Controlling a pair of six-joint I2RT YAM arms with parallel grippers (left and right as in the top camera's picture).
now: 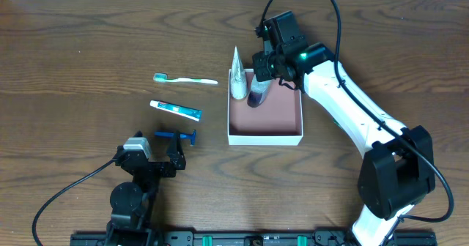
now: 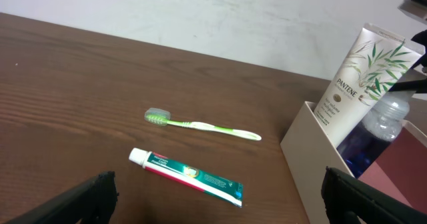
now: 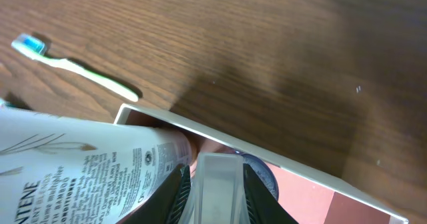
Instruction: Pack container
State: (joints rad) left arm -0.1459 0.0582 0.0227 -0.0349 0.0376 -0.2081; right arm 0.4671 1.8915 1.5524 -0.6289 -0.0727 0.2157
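Observation:
The container [image 1: 282,138], a shallow white-walled box with a pinkish-brown inside, sits right of centre. A white Pantene tube [image 1: 237,76] stands upright in its back left corner. My right gripper [image 1: 268,69] is shut on the clear cap [image 3: 219,184] of a bottle of dark blue liquid [image 1: 257,95], holding it upright inside the container right beside the tube. The left wrist view shows the tube [image 2: 357,77], the bottle [image 2: 375,127] and the container wall [image 2: 313,154]. My left gripper [image 1: 165,157] is open and empty near the front edge.
Left of the container a green-and-white toothbrush [image 1: 185,79], a toothpaste tube [image 1: 176,110] and a blue razor [image 1: 176,135] lie on the wooden table. The toothbrush [image 2: 200,124] and toothpaste [image 2: 187,177] also lie ahead of my left gripper [image 2: 220,211].

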